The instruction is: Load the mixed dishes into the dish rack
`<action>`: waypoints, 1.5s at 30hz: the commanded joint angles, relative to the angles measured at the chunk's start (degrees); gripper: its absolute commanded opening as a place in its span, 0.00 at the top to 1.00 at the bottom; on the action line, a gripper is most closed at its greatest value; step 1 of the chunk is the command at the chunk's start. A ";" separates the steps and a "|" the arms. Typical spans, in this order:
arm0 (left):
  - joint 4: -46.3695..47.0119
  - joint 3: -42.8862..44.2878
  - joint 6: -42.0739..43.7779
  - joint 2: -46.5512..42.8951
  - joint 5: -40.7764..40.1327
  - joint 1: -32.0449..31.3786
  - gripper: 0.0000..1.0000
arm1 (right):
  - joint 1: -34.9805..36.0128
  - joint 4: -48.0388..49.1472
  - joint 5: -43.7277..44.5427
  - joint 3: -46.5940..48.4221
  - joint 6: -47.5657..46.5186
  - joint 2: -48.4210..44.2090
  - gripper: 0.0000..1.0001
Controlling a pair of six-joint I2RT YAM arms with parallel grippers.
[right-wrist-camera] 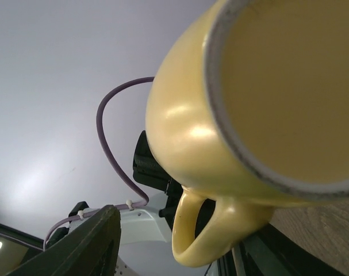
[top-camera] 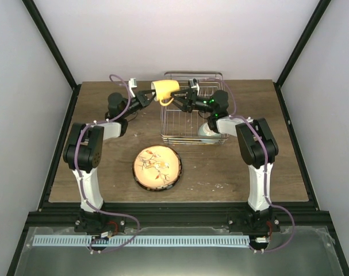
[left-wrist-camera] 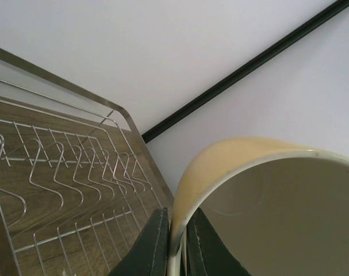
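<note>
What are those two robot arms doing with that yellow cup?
The left hand pinches the rim of a yellow handled mug and holds it in the air at the left side of the silver wire dish rack. The right hand is open beside it, with a finger on each side of the mug's handle. An orange-cream floral plate lies on the wooden table, not loaded yet.

Glossy ceramic mug; shiny metal-wire rack; matt wood table.
</note>
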 commanded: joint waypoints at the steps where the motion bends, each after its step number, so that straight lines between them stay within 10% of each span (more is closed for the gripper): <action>1: 4.66 1.95 1.17 -0.40 0.63 -0.31 1.00 | 0.50 0.49 -0.02 2.50 -1.33 0.52 0.51; 20: 2.13 1.99 2.89 -0.68 1.19 -1.63 1.00 | 0.50 -6.90 -2.21 6.13 -8.60 1.07 0.99; 45: -8.41 -3.62 11.22 -6.08 6.27 -1.70 0.67 | -0.31 -10.49 1.06 3.90 -14.21 -2.72 0.99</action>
